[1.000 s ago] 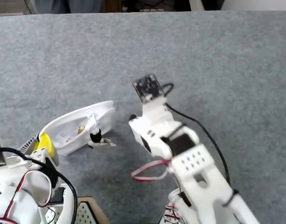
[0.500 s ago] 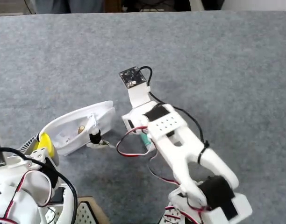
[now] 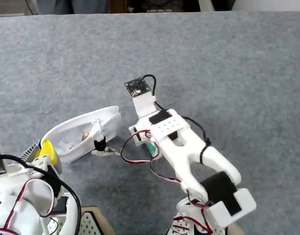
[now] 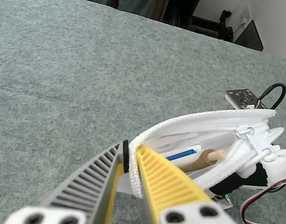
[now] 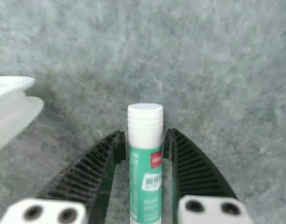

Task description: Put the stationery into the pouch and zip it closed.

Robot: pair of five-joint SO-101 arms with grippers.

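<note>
Right gripper [image 5: 145, 139] fingers closed in on the glue stick [image 5: 145, 158], pads close to both sides just under its white cap. The stick lies on the grey desk [image 3: 228, 63], near the mouth of the pouch [image 3: 81, 132]. Left gripper [image 4: 130, 148] fingers pinched tight on the pouch rim, holding it open; blue-marked item [image 4: 180, 154] and wooden stick [image 4: 203, 157] already inside. Glue stick looks light, rigid, smooth plastic, likely slippery and prone to roll or twist, so grip across the barrel mid-body, not the cap. Pouch is soft, floppy fabric; rim hold suits it, zipper pull [image 4: 248, 133] for closing.
</note>
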